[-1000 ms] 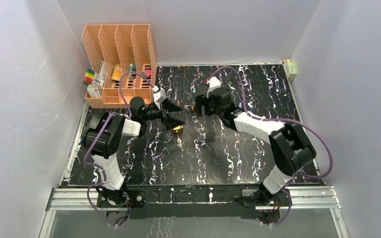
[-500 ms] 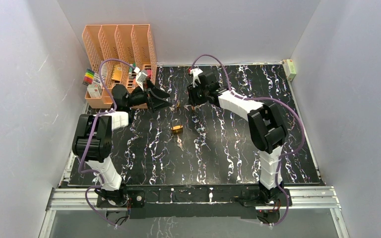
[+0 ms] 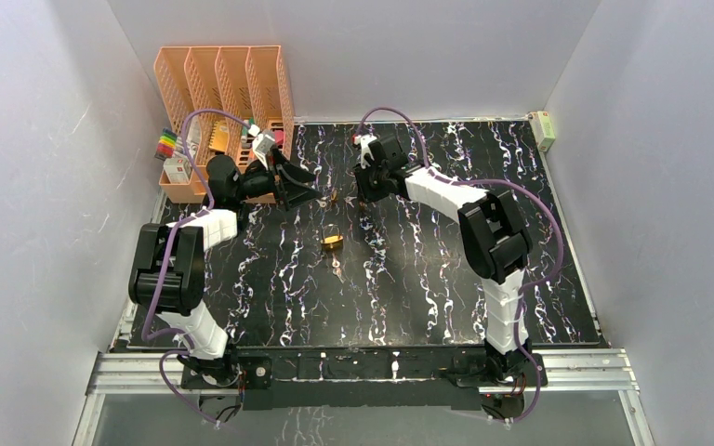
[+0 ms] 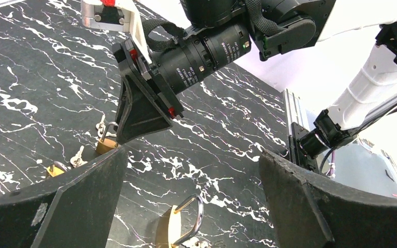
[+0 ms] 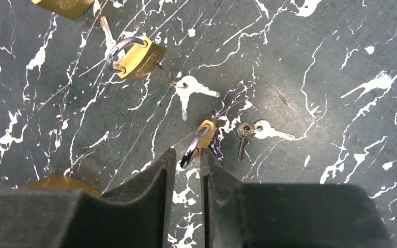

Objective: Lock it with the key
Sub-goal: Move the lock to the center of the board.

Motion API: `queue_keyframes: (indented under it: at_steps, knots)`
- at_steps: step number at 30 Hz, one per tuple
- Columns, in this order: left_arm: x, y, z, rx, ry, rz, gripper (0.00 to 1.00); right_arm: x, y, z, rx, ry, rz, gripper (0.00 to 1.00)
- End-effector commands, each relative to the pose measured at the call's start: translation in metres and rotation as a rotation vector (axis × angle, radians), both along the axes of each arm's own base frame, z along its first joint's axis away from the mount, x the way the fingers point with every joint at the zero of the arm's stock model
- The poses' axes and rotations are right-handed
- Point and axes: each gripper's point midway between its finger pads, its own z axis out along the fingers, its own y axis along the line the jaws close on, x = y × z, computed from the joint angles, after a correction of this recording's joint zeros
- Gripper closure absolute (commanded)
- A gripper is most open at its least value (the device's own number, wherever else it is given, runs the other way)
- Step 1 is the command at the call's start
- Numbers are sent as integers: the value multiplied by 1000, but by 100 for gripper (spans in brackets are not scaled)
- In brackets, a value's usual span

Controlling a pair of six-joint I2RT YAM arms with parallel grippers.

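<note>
Right wrist view: right gripper [image 5: 187, 155] sat pinched nearly shut on only the shackle [image 5: 191, 149] of the small brass padlock [image 5: 205, 133] near the far edge of the black marbled table [image 5: 315, 51], left gripper [image 4: 192, 155] gaped empty; lock could have swivelled or slipped, knocking the flat silver key [image 5: 249, 132] beside it.

Padlock [image 5: 62, 6]: cut off by the right wrist view's top edge. Brass object [image 5: 57, 182]: mostly hidden behind a right gripper [image 5: 187, 155] finger.
</note>
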Motion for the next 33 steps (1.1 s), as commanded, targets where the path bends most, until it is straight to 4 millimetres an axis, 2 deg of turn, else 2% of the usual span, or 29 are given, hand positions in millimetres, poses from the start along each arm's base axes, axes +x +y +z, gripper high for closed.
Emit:
queue_keyframes:
  at_steps: [1,10,15,23,29,33]
  knots:
    - [-1,3,18,5,-69,4,2,14,6,18,23,-40,-3,72]
    - [-2,3,15,9,-59,-11,2,17,5,21,-8,-69,41,93]
    - [-2,2,14,10,-55,-20,2,13,6,26,-52,-127,191,100]
    - [-4,2,13,13,-57,-37,2,-12,3,36,-90,-231,508,100]
    - [-6,1,12,14,-52,-50,2,-23,-2,52,-4,-266,623,100]
    - [-6,1,12,16,-54,-57,2,-28,-3,54,7,-281,662,100]
